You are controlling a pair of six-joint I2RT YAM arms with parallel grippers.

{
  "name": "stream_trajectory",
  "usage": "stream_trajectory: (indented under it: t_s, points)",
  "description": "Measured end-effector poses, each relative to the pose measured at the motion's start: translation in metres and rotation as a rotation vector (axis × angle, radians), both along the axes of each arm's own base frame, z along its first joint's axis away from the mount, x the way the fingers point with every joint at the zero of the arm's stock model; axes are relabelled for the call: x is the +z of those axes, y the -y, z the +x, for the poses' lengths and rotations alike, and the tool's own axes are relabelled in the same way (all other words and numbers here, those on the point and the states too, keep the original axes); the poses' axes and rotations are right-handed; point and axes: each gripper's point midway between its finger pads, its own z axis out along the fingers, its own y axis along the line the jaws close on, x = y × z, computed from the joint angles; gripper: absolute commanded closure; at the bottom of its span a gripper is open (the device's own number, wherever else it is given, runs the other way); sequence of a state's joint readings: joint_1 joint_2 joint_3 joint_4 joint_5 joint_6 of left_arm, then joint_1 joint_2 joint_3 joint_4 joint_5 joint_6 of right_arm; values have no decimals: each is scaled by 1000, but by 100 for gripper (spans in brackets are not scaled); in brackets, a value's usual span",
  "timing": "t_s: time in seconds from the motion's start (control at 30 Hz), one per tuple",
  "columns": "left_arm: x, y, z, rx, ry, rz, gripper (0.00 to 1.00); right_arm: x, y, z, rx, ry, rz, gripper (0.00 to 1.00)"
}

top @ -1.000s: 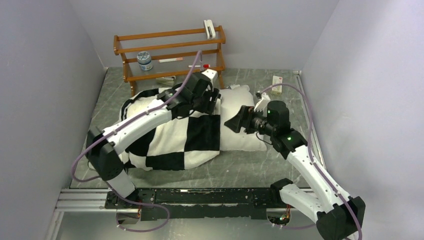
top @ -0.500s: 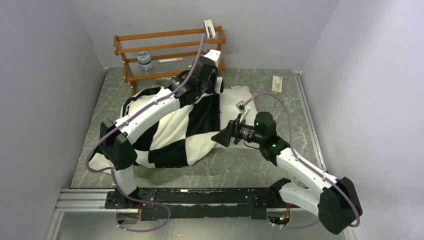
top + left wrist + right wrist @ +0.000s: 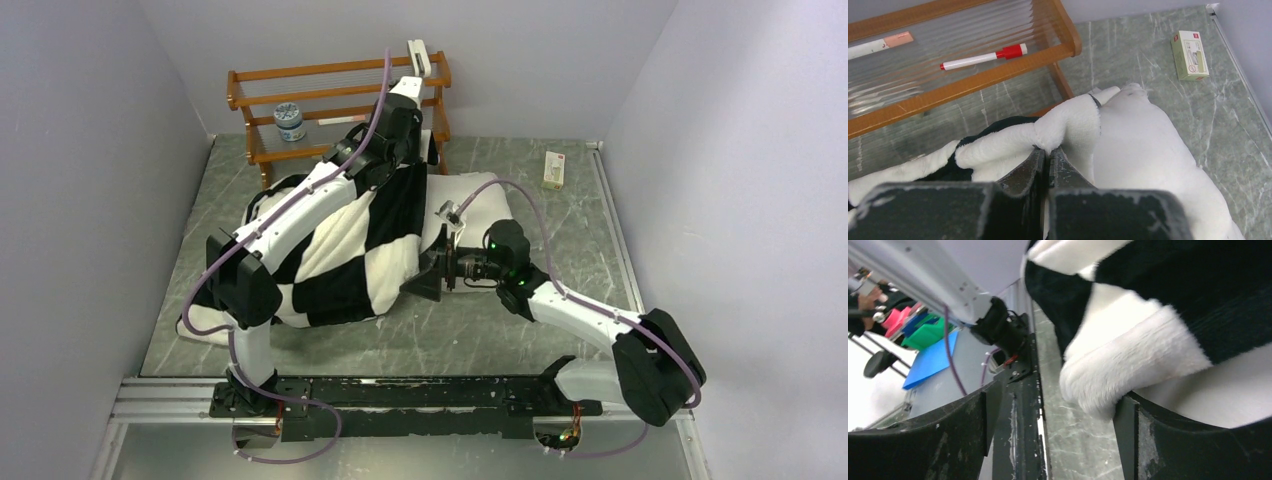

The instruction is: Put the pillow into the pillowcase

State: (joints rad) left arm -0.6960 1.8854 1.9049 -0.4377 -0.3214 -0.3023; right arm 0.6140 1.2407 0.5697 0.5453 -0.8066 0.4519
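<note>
1. The pillowcase [image 3: 360, 280] has large black and white checkerboard squares.
2. The pillow [image 3: 1148, 150] is plain white.
3. The surface [image 3: 580, 230] is grey-green marble with pale veins.
4. The far rack [image 3: 998, 75] is orange-brown wood.
5. The marker [image 3: 983, 56] is white with a red cap.
6. The far right box [image 3: 1189, 48] is pale green and white.

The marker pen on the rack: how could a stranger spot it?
Find the brown wooden rack behind the plain white pillow. On its clear ribbed shelf lies a slim white marker pen. Its bright red cap sets it apart from the pink-tipped strip further along.
</note>
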Motion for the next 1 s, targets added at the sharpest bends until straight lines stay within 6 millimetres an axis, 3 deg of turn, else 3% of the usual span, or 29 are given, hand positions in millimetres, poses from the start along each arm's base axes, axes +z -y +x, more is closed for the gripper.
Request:
stream_trajectory:
  t_s: [0.17, 0.2, 0.23, 0.3, 0.4, 0.47, 0.53, 0.63, 0.7, 0.83, 1.0]
  points:
    - [-7, -1, 5, 7, -9, 8, 95, 16, -5, -21, 83, 18, 66, 34]
    - [-8, -1, 5, 7, -9, 8, 95, 20, -3, -24, 87, 19, 82, 42]
    - [-8, -1, 6, 8, -9, 8, 95, 25, -2, -27, 88, 19, 98, 56]
    - [-8, -1, 7, 9, -7, 7, 95, 38, 1, -31, 77, 34, 127, 71]
    - [-7, -1, 9, 11, 0, 1, 95, 61, 6, -30, 17, 71, 172, 84]
    - [-8, -1, 9, 12, 1, 0, 95, 73, 10, -27, -30, 102, 199, 86]
    - [-8, -1, 10, 12, 2, 0, 95, 76, 13, -21, -77, 112, 203, 76]
    - [-8, -2, 10, 11, 3, 3, 95, 63, 18, -6, -177, 93, 149, 35]
    - [-8, -2, 10, 9, 5, 8, 95, 54, 24, 2, -242, 87, 108, 18]
    - [-9, -5, 11, 14, 10, 22, 95, 45, 35, 14, -338, 121, 57, 8]
    - [-9, -14, 17, 32, 11, 27, 95, 15, 24, 33, -341, 54, -50, 4]
